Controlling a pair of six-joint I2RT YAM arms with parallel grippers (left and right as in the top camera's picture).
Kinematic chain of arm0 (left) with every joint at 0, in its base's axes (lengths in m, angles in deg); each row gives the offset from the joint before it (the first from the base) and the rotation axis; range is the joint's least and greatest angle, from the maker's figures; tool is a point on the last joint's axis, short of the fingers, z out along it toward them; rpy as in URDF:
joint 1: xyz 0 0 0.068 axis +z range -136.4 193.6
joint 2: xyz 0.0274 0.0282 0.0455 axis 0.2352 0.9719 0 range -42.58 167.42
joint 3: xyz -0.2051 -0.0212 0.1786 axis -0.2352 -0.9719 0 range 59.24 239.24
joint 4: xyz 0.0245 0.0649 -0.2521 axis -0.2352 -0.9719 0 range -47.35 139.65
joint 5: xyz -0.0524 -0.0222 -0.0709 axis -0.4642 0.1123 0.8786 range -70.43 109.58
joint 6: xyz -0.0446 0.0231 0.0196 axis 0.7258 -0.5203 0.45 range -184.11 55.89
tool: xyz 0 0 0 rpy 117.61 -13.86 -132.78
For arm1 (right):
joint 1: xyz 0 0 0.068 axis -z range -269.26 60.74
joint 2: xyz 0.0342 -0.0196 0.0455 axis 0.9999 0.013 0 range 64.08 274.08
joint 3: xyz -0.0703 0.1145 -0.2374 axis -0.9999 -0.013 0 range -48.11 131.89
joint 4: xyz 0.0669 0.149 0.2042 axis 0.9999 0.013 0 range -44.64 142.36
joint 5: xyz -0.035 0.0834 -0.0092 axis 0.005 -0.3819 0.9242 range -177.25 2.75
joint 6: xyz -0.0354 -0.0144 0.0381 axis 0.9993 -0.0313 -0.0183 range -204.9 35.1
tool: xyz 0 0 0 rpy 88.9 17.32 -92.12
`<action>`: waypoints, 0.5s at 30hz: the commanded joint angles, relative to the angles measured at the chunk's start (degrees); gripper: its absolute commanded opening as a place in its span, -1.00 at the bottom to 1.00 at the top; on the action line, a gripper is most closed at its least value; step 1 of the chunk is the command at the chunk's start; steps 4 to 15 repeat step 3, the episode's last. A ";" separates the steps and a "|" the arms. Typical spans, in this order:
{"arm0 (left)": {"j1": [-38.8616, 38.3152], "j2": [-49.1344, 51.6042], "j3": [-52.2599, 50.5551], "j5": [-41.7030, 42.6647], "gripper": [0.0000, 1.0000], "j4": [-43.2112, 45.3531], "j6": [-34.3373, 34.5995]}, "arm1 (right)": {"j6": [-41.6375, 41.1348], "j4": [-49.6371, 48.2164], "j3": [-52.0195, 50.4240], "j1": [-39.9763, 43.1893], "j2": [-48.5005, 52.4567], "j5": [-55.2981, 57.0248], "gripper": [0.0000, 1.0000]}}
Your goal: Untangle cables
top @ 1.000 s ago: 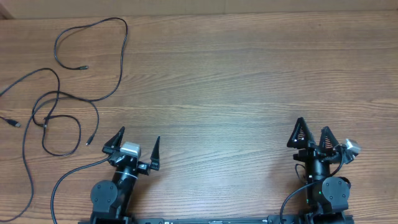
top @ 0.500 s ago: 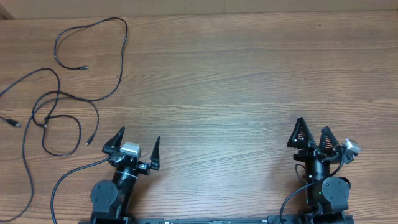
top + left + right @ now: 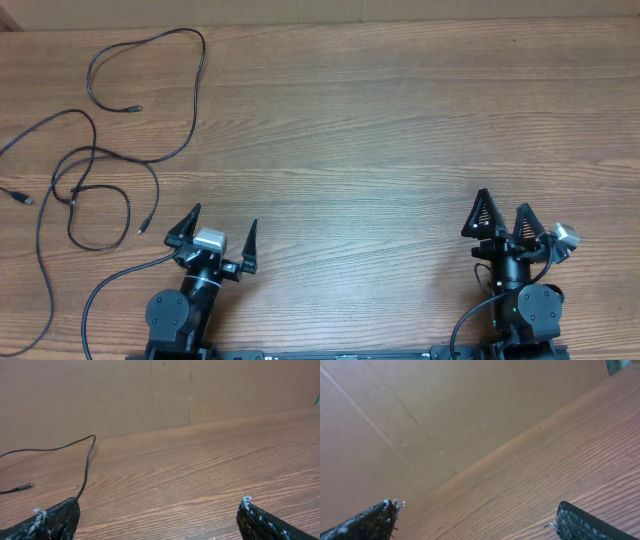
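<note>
Black cables (image 3: 95, 160) sprawl in loose, crossing loops at the far left of the wooden counter (image 3: 380, 120), near the left gripper (image 3: 223, 216), whose jaws stand wide and empty. The right gripper (image 3: 503, 200), equally wide and empty, sits well apart from them. Best, I judge, to pinch one strand close to a free plug end (image 3: 135, 108) and draw it away from the crossing, not grab the middle.

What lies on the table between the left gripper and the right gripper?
Nothing: the overhead view shows bare table between the left gripper and the right gripper. The cables lie outside that stretch, to the left gripper's left.
</note>
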 commanded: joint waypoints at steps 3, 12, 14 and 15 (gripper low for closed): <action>0.59 -0.61 -0.39 0.04 0.99 0.02 -0.90 | -0.20 -0.33 -0.61 -0.37 -0.57 0.17 1.00; 0.59 -0.61 -0.39 0.04 0.99 0.02 -0.90 | -0.20 -0.33 -0.61 -0.37 -0.57 0.17 1.00; 0.59 -0.61 -0.39 0.04 0.99 0.02 -0.90 | -0.20 -0.33 -0.61 -0.37 -0.57 0.17 1.00; 0.59 -0.61 -0.39 0.04 0.99 0.02 -0.90 | -0.20 -0.33 -0.61 -0.37 -0.57 0.17 1.00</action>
